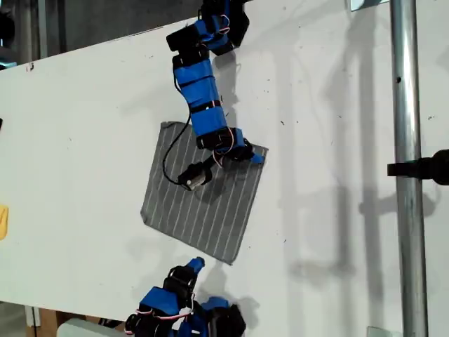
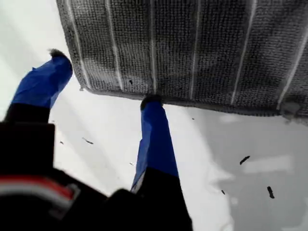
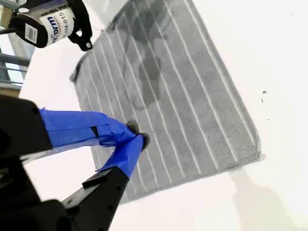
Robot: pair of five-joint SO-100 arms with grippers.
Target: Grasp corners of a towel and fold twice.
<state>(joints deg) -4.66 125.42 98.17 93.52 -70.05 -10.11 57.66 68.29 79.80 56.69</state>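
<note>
1. The table (image 1: 84,140) shows bare white surface all round both tools, which leaves open room to sweep cloth across. A metal post (image 1: 405,140) stands well beyond my first tool, at the exterior view's right.
2. The towel (image 1: 203,203) lies flat in one layer between the two tools. I judge that no fold has been made and both are left.
3. My first tool (image 2: 105,79), jaws apart, straddles the gripped-for corner (image 2: 83,88). One fingertip (image 2: 57,60) is just outside the side edge and the other touches the end edge. Nothing is clamped.
4. My second tool (image 3: 137,136), jaws together on nothing, sits just short of the towel's near edge. The free corner (image 3: 257,155) lies off to its side.
</note>
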